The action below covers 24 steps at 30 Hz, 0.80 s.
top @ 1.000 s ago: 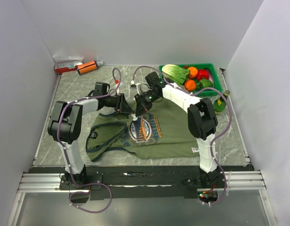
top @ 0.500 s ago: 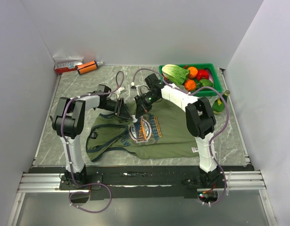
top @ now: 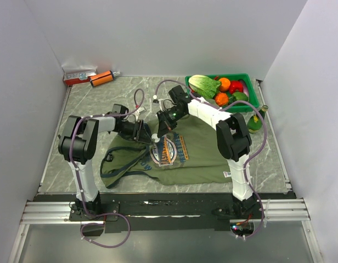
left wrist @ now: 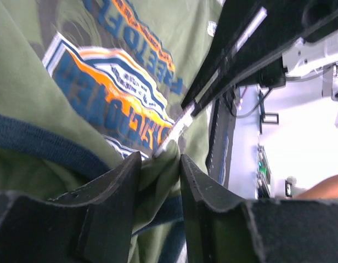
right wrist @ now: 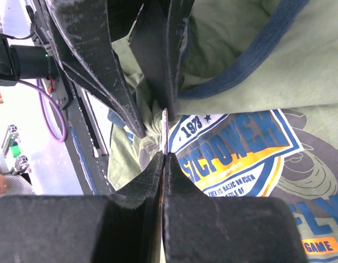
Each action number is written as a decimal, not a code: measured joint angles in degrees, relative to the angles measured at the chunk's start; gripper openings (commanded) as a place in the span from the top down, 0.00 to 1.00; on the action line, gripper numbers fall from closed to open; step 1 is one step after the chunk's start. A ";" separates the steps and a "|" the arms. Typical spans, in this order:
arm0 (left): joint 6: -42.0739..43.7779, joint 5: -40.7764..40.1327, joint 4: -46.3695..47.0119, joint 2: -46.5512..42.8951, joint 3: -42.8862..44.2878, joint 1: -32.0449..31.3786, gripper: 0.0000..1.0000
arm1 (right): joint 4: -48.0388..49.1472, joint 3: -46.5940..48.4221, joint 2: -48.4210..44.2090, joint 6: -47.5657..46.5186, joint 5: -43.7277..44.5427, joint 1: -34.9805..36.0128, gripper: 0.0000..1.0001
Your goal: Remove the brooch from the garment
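Note:
The garment (top: 199,156), an olive T-shirt with navy trim and a round chest print (top: 168,150), lies mid-table. The brooch (top: 155,136), a tiny whitish disc, stands on edge at the print's upper left. My right gripper (top: 158,130) is shut on it; in the right wrist view the thin disc (right wrist: 165,129) sticks out from the closed tips (right wrist: 165,155). My left gripper (top: 146,134) is right beside it. Its jaws (left wrist: 161,159) stand part open around a raised fold of green fabric (left wrist: 158,181) just below the brooch (left wrist: 177,127).
A green basket (top: 250,78) of vegetables stands at the back right, with a green bottle (top: 257,120) beside it. A red-white box (top: 78,75) and an orange tube (top: 101,78) lie at the back left. A white hem label (top: 227,175) is near the right arm's base.
My left gripper has moved toward the front of the table to the brooch and narrowed its jaws around a fold of shirt. The right gripper has stayed put on the brooch.

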 measured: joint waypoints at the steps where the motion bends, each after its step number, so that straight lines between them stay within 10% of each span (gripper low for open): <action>1: -1.38 -0.33 1.68 -0.07 -0.02 0.00 0.59 | 0.02 0.02 0.00 0.07 0.02 -0.02 1.00; 24: -9.14 -1.49 8.41 0.24 0.59 0.09 0.74 | 0.57 0.94 1.84 1.46 0.00 -0.02 1.00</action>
